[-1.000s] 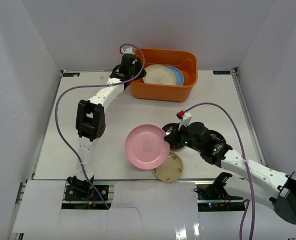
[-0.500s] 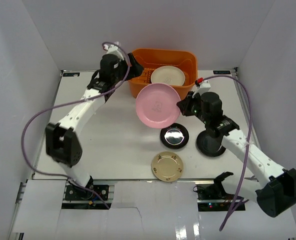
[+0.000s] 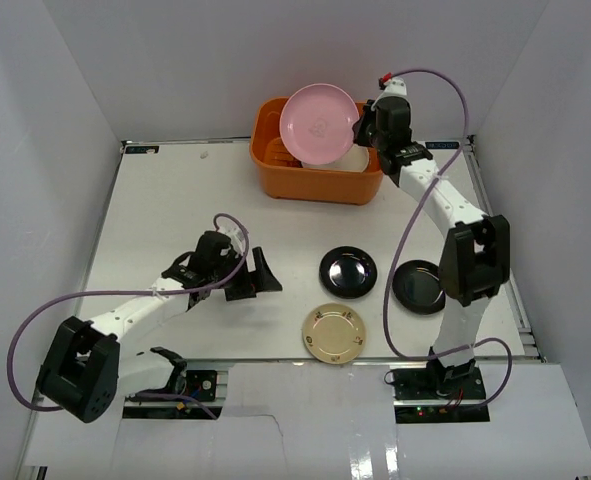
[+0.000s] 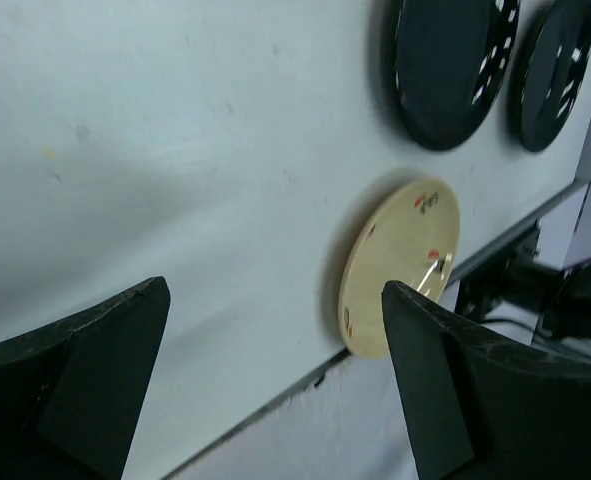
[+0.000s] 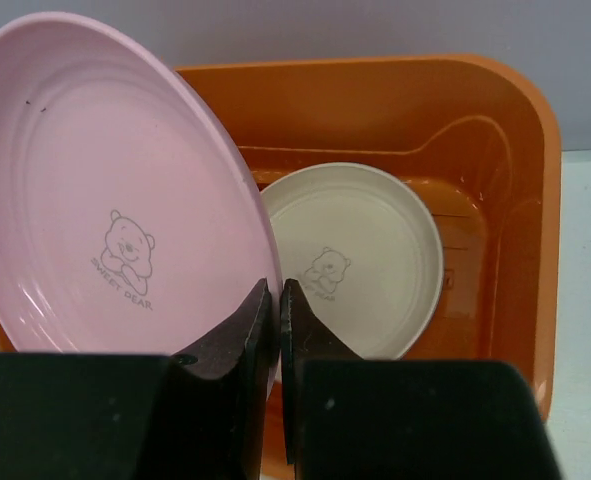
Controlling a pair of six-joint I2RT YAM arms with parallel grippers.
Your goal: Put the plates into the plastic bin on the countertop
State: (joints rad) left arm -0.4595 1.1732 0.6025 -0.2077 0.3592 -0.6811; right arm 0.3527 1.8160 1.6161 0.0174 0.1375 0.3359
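My right gripper [image 3: 363,128] is shut on the rim of the pink plate [image 3: 319,123] and holds it tilted above the orange plastic bin [image 3: 271,168]. In the right wrist view the pink plate [image 5: 115,200] is pinched between my fingers [image 5: 240,335], and a cream plate [image 5: 365,250] lies in the bin [image 5: 520,200]. My left gripper [image 3: 257,276] is open and empty, low over the countertop [image 3: 155,210]. A gold plate [image 3: 335,333], a black plate with a silver centre [image 3: 348,271] and a plain black plate [image 3: 419,287] lie on the countertop. The gold plate [image 4: 400,265] also shows in the left wrist view.
White walls enclose the countertop on the left, back and right. The countertop's near edge [image 4: 275,400] runs just below the gold plate. My right arm [image 3: 445,210] stretches over the right side of the countertop, above the plain black plate.
My right gripper has carried the pink plate from the countertop's middle up and back to above the bin. My left arm has pulled away from the bin to the front left, its gripper open.
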